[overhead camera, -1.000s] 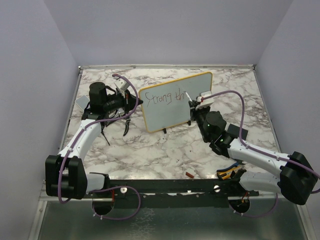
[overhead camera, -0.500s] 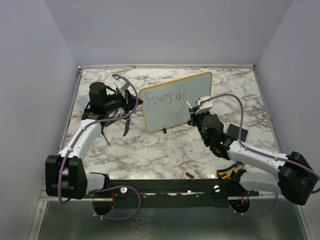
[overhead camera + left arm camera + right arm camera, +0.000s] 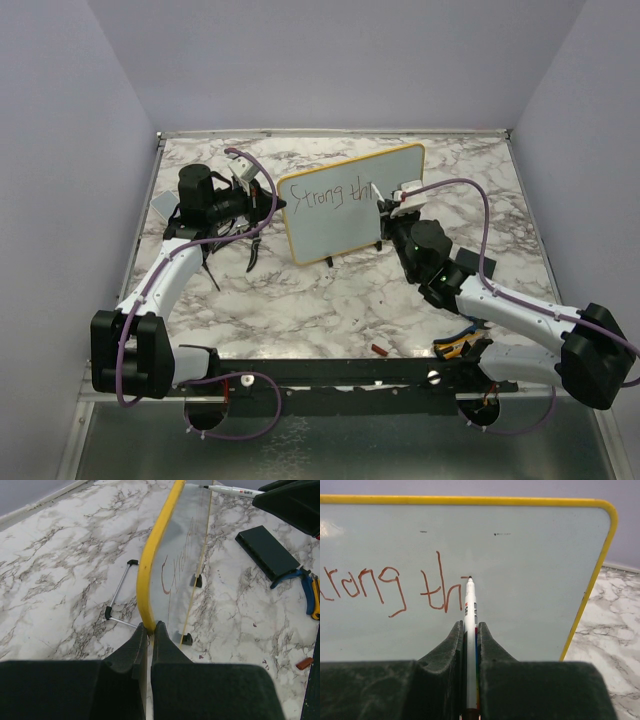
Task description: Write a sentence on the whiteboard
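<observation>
**Marker at the board, "Strong th" written**

Your whiteboard point(image 3: 345, 228) is standing upright on its small black feet point(image 3: 198, 581) toward the far middle of the marble worktop point(image 3: 300, 290), set at an angle between your 2 arms. Its yellow frame is showing all round.

Your left gripper point(image 3: 150, 626) is sitting closed on the board's left edge, with the 2 fingers pinching the yellow frame near its upper corner. A thin wire stand point(image 3: 117, 597) is lying on the worktop just behind the board.

Your right gripper point(image 3: 470, 625) is clamping tight on a white marker point(image 3: 469, 602), and the marker is pointing straight out between the fingers toward the board's face. Its dark tip is sitting just right of the last stroke. Whether it is actually touching the surface cannot be told from these views.

The sentence point(image 3: 335, 195) is running along the upper part of the board in 1 line and is reading "Strong th" so far, in thin reddish-brown strokes.

On the worktop to the right of the board, a small dark slab point(image 3: 267, 552) is lying flat. Blue- and yellow-handled pliers point(image 3: 305, 582) are lying nearer your right arm's base, and a small red cap point(image 3: 303, 663) is sitting by the near edge.
</observation>
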